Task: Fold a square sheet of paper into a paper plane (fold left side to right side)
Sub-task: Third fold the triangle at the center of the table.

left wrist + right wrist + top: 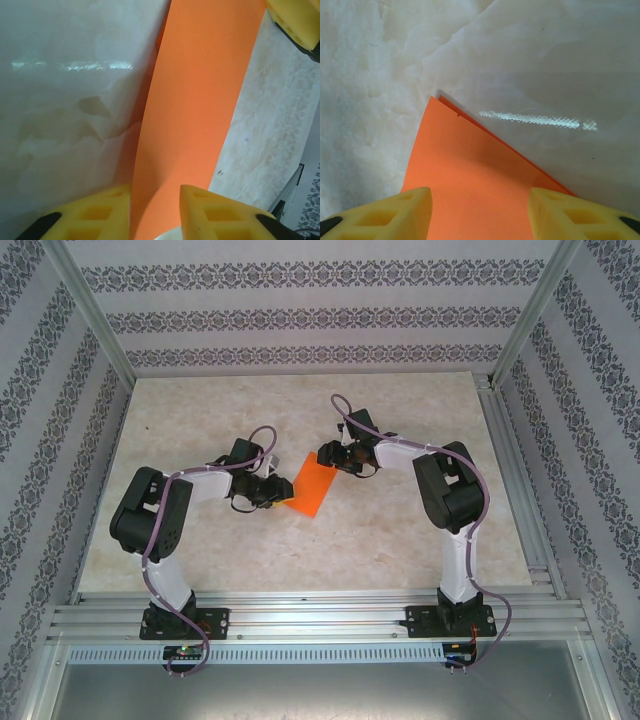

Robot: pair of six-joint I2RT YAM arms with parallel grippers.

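Orange square sheet of paper (308, 487) lies folded at the middle of the worktop (420, 550), its long axis running near to far and leaning a little right at the far end. One corner shows two slightly offset layers. The left gripper (156, 192) and right gripper (480, 195) both have released jaws on either side of the sheet.

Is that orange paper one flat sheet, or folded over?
Folded over: near the corner of the orange paper, the right wrist view shows a second layer's edge peeking out past the top one.
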